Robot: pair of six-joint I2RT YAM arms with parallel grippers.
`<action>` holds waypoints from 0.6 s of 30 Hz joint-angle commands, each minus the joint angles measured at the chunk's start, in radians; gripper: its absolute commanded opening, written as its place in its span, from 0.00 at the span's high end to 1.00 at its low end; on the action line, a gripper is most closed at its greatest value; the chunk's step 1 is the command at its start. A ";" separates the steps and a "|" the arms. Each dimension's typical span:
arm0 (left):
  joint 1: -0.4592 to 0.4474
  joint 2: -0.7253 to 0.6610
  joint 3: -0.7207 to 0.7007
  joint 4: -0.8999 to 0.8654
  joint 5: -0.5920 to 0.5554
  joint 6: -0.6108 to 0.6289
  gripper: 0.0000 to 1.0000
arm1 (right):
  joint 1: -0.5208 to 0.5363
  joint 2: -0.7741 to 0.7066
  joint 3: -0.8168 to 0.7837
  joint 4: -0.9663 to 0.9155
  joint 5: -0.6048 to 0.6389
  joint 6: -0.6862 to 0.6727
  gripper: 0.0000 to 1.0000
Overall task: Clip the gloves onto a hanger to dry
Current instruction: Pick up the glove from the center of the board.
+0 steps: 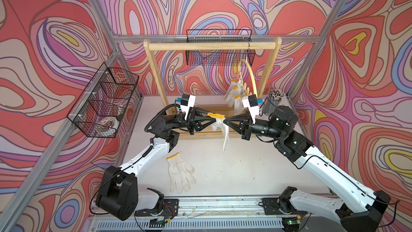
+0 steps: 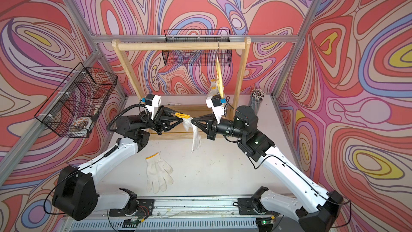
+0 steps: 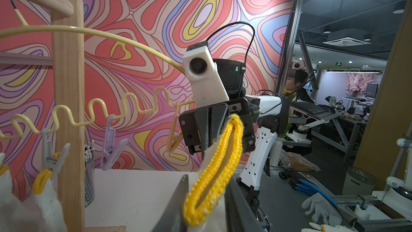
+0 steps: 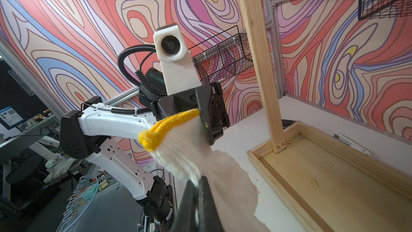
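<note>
Currently the held glove (image 1: 225,135) hangs in mid-air between the two arms, above the surface (image 1: 245,170). Its cuff is uppermost and its fingers dangle, so its long axis runs near vertical.

The right tool (image 1: 225,122) is closed, pinching the knit just below the cuff. The left tool (image 1: 211,117) has its jaws on either side of the yellow cuff; whether they press it cannot be told.

The hanger (image 1: 252,75) hangs from the right end of the wooden rail (image 1: 200,46), behind and to the right of the held glove and nearer the right arm. Beside the clipped gloves (image 1: 233,95), a lilac clip (image 3: 110,139) and a peach clip (image 3: 175,138) hang free.

Judgement: the cuff must travel back and rightward to reach them. A spare glove (image 1: 179,174) lies flat on the surface.
</note>
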 commanded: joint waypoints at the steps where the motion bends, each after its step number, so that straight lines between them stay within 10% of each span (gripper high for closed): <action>1: -0.004 -0.028 0.020 0.074 -0.010 0.008 0.73 | -0.013 0.006 -0.024 0.043 -0.003 0.016 1.00; 16: -0.004 -0.014 0.020 0.073 -0.042 0.002 1.00 | -0.031 -0.001 -0.051 0.046 0.013 0.020 1.00; 18: -0.004 -0.002 0.024 0.073 -0.056 -0.007 1.00 | -0.030 -0.002 -0.037 -0.011 0.038 -0.010 0.86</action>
